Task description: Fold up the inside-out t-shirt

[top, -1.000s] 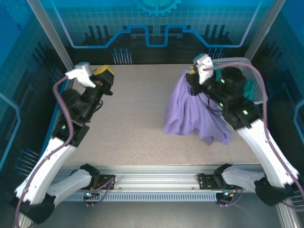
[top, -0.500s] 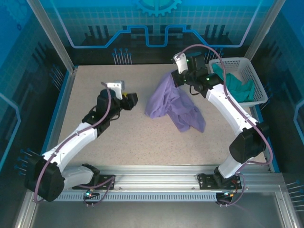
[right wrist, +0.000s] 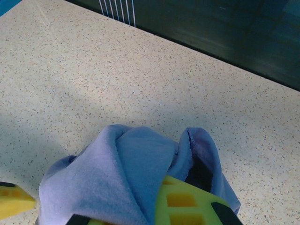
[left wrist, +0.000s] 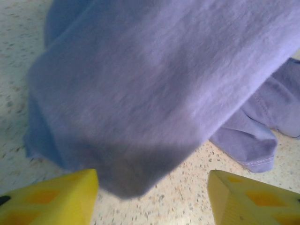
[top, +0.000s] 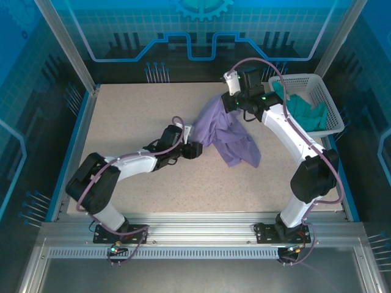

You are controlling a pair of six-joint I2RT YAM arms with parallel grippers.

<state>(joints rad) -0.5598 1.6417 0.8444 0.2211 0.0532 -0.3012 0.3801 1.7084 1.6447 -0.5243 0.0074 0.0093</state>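
Right jaws clamp the top edge of the wrinkly lavender-purple fabric t-shirt [top: 231, 139] mid-table. Left jaws, apart, sit just beside its left edge. Speckled beige table [top: 122, 116] spreads leftward.

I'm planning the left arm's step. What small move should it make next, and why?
Probably ease the left gripper forward and close on the edge of the t-shirt: its jaws stand open with fabric just ahead, while the right gripper holds the top up.
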